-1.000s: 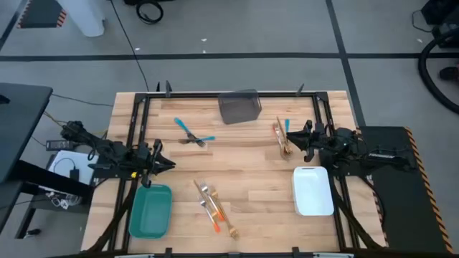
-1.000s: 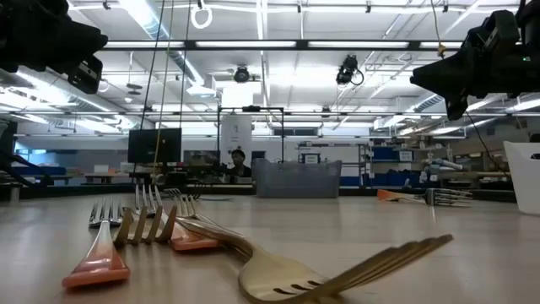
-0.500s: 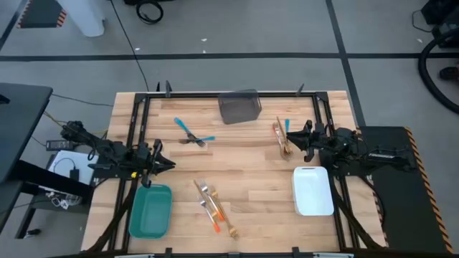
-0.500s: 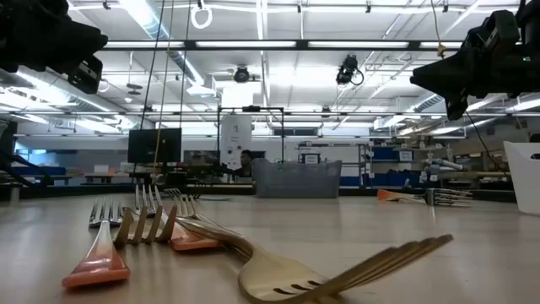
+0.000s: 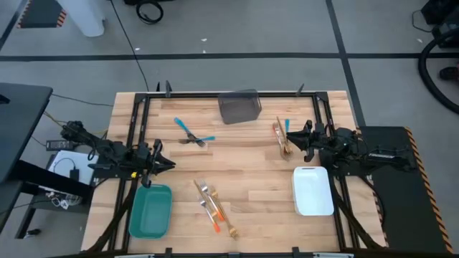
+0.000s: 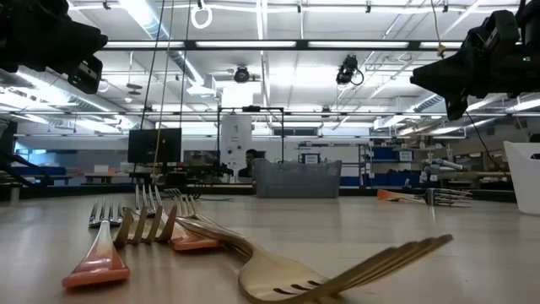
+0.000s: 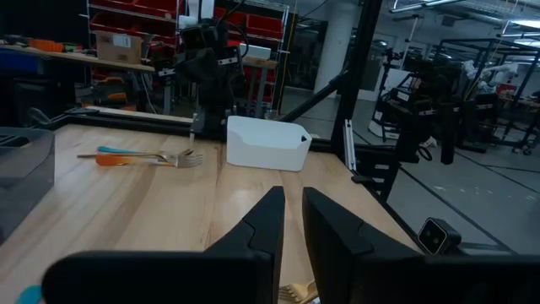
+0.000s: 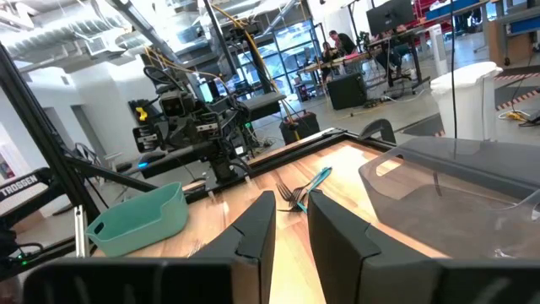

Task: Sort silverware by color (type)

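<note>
Wooden table (image 5: 251, 168) holds unsorted silverware (image 5: 213, 204) in three scattered clusters between teal bin (image 5: 150, 211), white bin (image 5: 313, 191) and grey bin (image 5: 239, 107). Left gripper (image 5: 161, 163) and right gripper (image 5: 292, 136) hover at opposite edges, fingers nearly closed and empty, seemingly waiting to begin.

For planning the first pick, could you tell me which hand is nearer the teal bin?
Left. The left hand sits just beside the teal bin; the right hand is across the table.

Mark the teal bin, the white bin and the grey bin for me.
teal bin (image 5: 137, 217): high view, left rim.
white bin (image 5: 313, 209): high view, near rim.
grey bin (image 5: 239, 110): high view, its middle.
</note>
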`<action>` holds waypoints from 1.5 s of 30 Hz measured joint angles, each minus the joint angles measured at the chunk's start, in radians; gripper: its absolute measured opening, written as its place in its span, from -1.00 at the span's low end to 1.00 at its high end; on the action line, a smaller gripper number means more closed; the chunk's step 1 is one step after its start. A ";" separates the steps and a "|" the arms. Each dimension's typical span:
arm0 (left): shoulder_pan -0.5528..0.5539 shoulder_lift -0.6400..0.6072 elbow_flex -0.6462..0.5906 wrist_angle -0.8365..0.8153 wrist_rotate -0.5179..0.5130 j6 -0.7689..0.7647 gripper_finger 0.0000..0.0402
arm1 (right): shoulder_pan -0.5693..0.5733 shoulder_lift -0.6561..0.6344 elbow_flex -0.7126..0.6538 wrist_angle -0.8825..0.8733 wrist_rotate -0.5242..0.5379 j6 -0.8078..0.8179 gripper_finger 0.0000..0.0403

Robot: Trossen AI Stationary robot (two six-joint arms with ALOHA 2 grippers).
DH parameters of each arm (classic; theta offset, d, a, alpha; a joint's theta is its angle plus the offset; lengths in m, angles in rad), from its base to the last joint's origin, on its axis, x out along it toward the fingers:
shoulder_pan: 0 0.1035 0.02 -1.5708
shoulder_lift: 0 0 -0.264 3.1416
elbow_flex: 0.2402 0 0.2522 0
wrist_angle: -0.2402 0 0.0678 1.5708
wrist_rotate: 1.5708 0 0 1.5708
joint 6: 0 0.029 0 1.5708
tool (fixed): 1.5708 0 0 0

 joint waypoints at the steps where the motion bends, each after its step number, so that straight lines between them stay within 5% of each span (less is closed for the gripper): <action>1: 0.000 0.000 0.000 0.000 0.000 0.000 -0.74 | 0.000 0.000 0.000 0.000 0.000 0.000 -0.61; 45: 0.004 0.000 0.000 0.030 0.000 0.044 -0.74 | 0.000 0.000 0.000 0.012 0.018 0.003 -0.61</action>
